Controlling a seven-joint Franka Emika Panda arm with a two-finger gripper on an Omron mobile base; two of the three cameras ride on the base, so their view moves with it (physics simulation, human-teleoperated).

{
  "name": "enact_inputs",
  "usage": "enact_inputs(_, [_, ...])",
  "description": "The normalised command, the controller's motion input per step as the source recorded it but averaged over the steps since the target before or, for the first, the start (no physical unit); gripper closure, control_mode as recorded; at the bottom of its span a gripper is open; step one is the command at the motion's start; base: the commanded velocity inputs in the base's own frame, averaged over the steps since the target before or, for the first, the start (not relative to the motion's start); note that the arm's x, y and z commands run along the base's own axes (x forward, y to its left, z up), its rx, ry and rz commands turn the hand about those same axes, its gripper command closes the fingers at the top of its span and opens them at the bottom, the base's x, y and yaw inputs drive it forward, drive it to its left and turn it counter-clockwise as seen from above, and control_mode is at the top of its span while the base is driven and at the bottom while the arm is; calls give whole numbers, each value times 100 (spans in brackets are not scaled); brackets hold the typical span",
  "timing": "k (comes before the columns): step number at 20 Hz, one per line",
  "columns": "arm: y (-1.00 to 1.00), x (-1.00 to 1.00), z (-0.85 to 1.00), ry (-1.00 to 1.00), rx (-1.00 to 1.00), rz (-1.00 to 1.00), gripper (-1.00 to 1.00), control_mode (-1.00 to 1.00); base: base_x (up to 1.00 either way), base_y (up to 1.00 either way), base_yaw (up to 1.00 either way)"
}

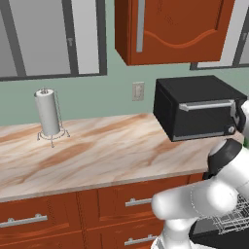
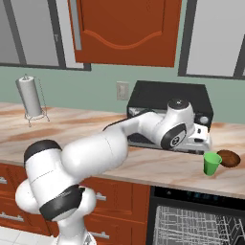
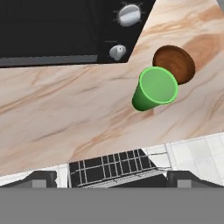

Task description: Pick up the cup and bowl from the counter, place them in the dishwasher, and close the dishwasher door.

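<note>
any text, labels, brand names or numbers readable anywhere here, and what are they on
None can be read.
Toaster oven: no brand name on its front; its knobs are plain silver, with no readable dial marks.
Green cup: plain, no print.
Brown bowl: plain.
Dishwasher: faint pale specks along the top strip, too small to read.
Wall outlet and paper towel roll: blank.

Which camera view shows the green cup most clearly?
The hand view: it looks down on the cup, so the open rim and tapered side show, upright on the counter beside the brown bowl. The right base view shows the cup smaller, from the side.
</note>
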Motion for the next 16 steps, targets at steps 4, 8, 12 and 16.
enact_inputs(4, [-17,29,-46,0,0,0,-100,-100,0,0,0])
enact_inputs(8, [-14,28,-40,0,4,0,-100,-100,0,0,0])
enact_inputs(12, [-28,25,-22,0,1,0,-100,-100,0,0,0])
enact_inputs(16, [-35,32,-13,0,0,0,-100,-100,0,0,0])
